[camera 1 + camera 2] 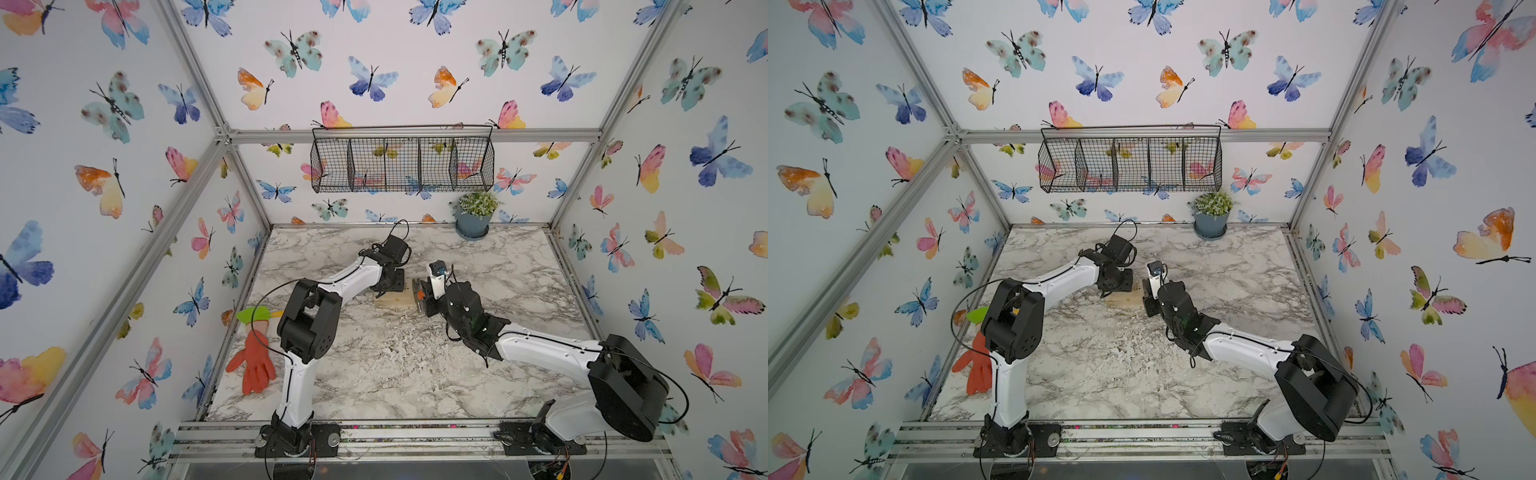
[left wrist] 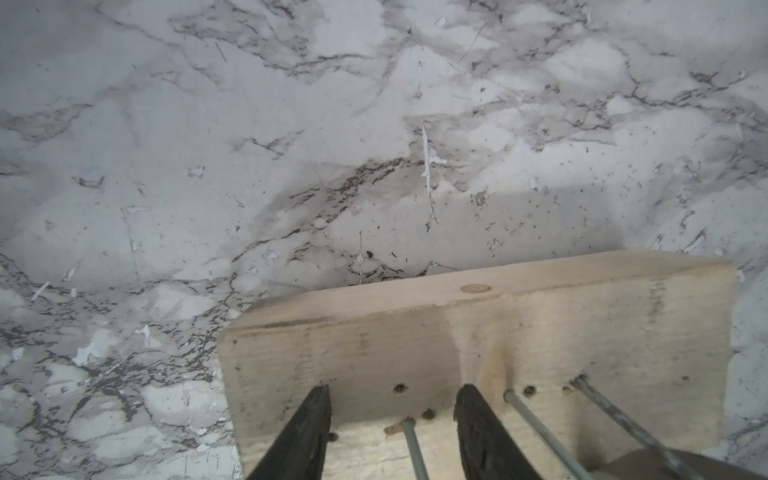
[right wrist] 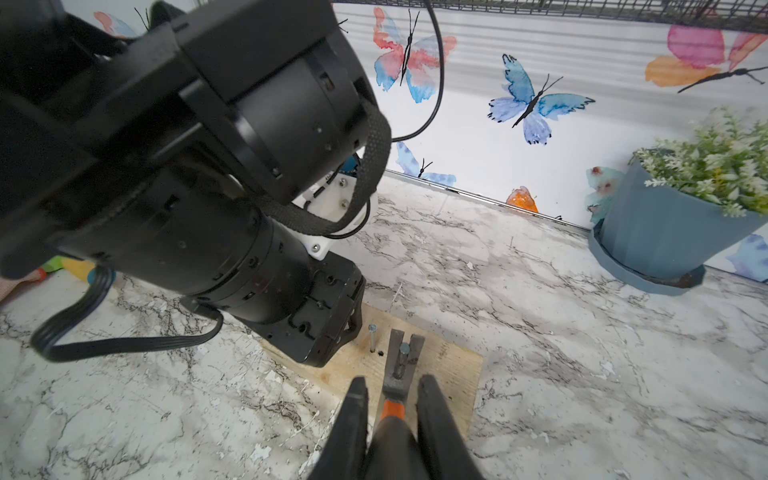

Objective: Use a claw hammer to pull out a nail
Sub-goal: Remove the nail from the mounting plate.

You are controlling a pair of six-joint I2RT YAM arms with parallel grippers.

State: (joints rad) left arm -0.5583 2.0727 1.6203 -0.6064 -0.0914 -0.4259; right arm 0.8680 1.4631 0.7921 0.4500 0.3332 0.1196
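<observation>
So the right gripper (image 3: 392,386) is clamped tight on the claw hammer (image 3: 395,374), down at the handle. The steel head sticks out just past its fingertips, and the fork sits around a nail (image 3: 403,351) in the wooden block (image 3: 449,365). The left gripper (image 2: 395,392) has its fingers spread, tips down on the block, straddling another nail without pinching it. What probably bites here: if the handle twists in the grip, the claw slips off the nail head. And if the left's push is too light, the whole block likely lifts along with the nail.
</observation>
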